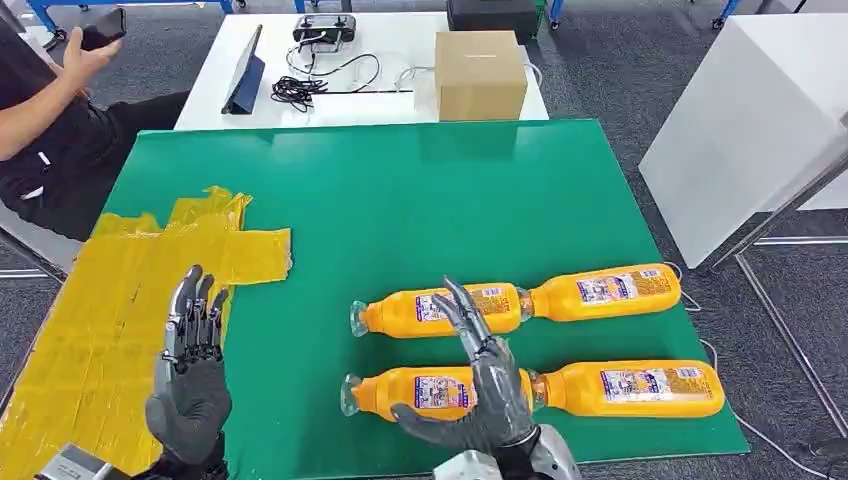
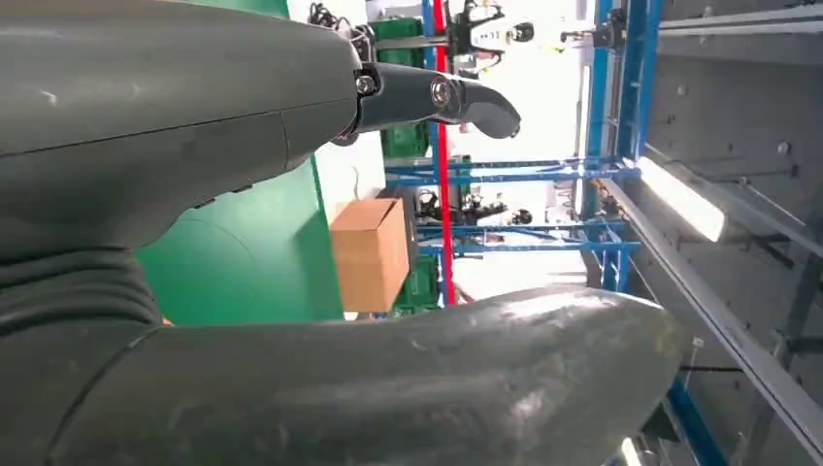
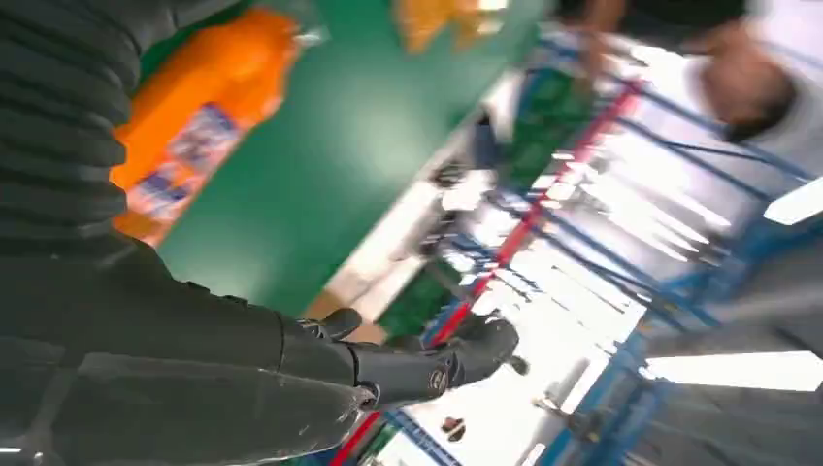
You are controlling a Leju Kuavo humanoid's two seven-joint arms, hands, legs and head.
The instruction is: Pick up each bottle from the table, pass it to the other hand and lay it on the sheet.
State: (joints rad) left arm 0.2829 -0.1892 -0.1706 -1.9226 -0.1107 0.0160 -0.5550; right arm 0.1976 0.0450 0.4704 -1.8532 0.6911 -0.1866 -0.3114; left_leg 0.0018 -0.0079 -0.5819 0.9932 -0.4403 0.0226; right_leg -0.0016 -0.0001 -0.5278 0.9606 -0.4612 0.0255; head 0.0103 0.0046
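Observation:
Several orange drink bottles lie on their sides on the green table top (image 1: 400, 190), in two rows. The far row has one bottle (image 1: 435, 310) and another (image 1: 605, 291); the near row has one (image 1: 425, 391) and another (image 1: 630, 388). My right hand (image 1: 480, 385) hovers over the near-left bottle, fingers spread, thumb out toward the left, holding nothing. My left hand (image 1: 190, 380) is raised with its fingers up and apart over the edge of the yellow sheet (image 1: 120, 310). In the right wrist view an orange bottle (image 3: 199, 116) lies beside my right hand (image 3: 291, 379).
A person in black sits at the far left holding a phone (image 1: 100, 28). Behind the green top stands a white table (image 1: 230, 60) with a cardboard box (image 1: 480, 73), a tablet (image 1: 245, 75) and cables. A white block (image 1: 750, 120) stands at the right.

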